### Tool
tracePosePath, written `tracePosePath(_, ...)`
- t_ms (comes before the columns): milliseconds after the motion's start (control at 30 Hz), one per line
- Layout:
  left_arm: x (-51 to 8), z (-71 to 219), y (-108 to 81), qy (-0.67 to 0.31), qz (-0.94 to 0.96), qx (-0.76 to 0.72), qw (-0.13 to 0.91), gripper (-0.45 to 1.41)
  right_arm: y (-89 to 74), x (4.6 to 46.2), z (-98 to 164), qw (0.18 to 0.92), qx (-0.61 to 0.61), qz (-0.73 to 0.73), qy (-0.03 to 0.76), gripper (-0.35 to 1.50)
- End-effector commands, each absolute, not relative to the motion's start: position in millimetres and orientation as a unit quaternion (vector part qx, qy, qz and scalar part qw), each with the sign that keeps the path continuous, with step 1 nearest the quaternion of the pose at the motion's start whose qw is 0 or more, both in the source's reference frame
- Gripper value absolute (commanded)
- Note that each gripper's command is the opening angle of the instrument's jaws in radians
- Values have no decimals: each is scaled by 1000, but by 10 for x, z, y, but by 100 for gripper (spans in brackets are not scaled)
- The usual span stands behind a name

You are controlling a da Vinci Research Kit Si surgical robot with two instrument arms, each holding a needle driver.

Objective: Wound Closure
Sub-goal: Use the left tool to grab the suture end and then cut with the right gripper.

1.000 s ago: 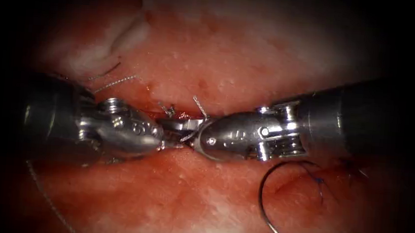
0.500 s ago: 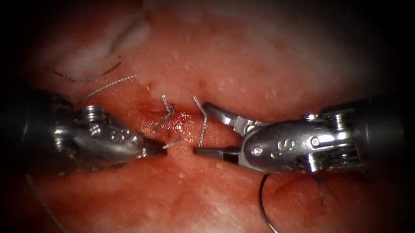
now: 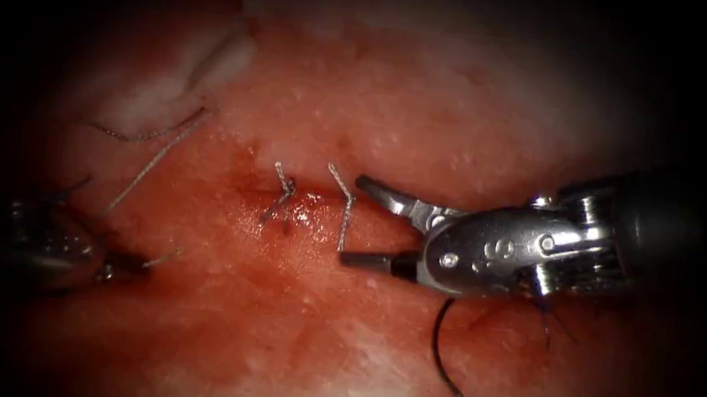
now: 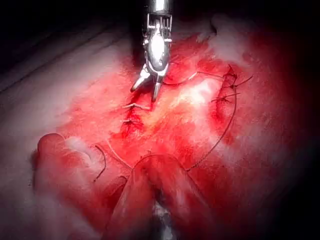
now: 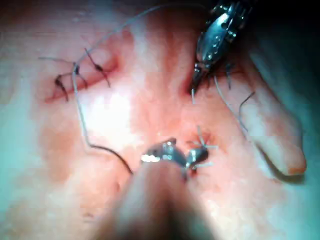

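Needle (image 3: 440, 361): lay free on the tissue (image 3: 428, 103), lower centre-right, not driven in
Right tool (image 3: 356, 221): jaws spread around a cut thread end (image 3: 344, 215), gripping nothing
Left tool (image 3: 133, 264): far left, seemingly pinched on a thread scrap (image 3: 162, 257)
Risk: closing jaws could tug the knot (image 3: 284, 193)

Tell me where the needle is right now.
In the endoscope view the needle lies loose on the tissue, just below the right tool, held by neither tool.
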State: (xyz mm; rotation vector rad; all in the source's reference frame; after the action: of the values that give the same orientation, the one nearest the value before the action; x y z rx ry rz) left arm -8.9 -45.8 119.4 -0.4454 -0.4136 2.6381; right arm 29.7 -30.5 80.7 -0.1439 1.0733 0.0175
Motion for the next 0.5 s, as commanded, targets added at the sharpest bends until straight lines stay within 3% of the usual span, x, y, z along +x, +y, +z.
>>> tracePosePath(33, -94, 1205, -465, -150, 953, -152, 214, 7, -309, 303, 812, 857, -68, 8, 511, 135)
tracePosePath(67, -94, 1208, -467, -151, 954, -148, 212, 39, -309, 303, 812, 857, -68, 8, 511, 135)
tracePosePath(133, -93, 1214, -470, -157, 954, -146, 208, 79, -309, 303, 812, 857, -68, 8, 511, 135)
tracePosePath(500, -64, 1143, -445, -195, 939, -182, 215, 67, -309, 300, 814, 857, -68, 11, 510, 133)
